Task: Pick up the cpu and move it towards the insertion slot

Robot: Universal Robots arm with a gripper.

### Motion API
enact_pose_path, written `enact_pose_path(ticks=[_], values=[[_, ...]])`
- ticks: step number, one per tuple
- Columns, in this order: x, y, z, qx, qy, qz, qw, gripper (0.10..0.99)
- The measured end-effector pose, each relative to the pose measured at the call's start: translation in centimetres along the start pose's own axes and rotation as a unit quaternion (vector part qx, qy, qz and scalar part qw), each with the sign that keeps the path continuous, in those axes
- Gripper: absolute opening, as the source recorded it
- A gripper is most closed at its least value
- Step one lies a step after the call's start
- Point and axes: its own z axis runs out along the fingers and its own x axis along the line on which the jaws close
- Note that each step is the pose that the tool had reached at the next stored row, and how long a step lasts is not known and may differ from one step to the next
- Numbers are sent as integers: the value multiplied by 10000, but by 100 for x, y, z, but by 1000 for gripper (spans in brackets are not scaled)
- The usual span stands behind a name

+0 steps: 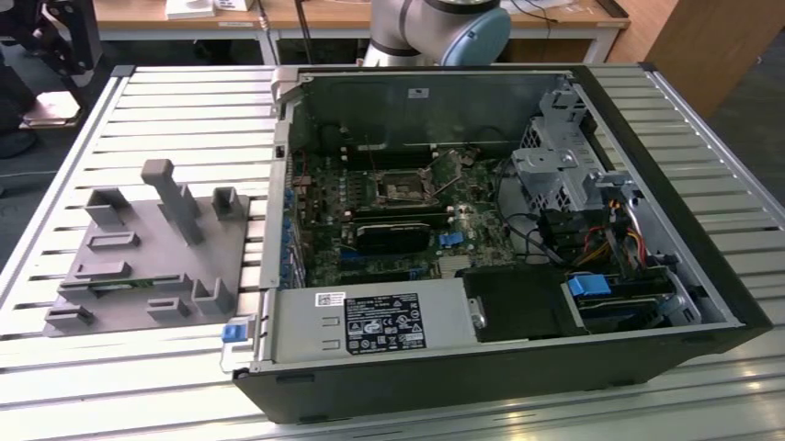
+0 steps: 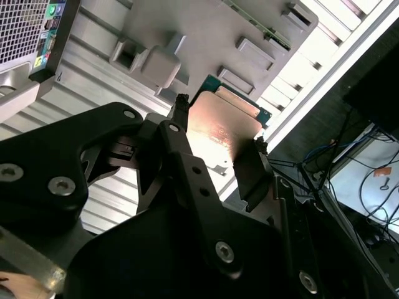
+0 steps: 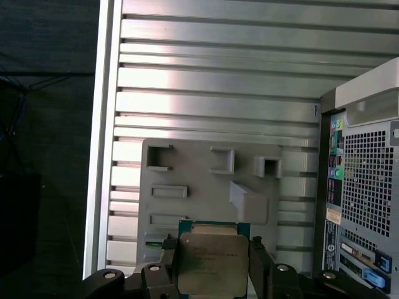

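The cpu [image 3: 212, 265], a thin square chip with a pale metal top and green edge, sits between the two black fingers of my gripper [image 3: 214, 256], which is shut on its opposite edges. In the second wrist view the cpu [image 2: 219, 121] shows its shiny face, held by the gripper [image 2: 218, 136] above the grey fixture plate [image 2: 187, 25]. The insertion slot [image 1: 399, 190], a small square socket with a dark centre and metal frame, lies on the motherboard inside the open computer case [image 1: 638, 303].
The grey fixture plate [image 1: 147, 253] with upright blocks lies on the slatted metal table [image 1: 184, 101], at the exterior view's left of the case. A black module [image 1: 390, 235], cables and drive cages [image 1: 558, 175] crowd the case interior. The table edge [image 3: 103, 156] drops to a dark floor.
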Motion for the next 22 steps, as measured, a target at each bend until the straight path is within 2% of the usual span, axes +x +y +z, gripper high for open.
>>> enact_pose_path(ticks=[22], values=[[-98, -4, -1, 0, 0, 0, 10000, 541]])
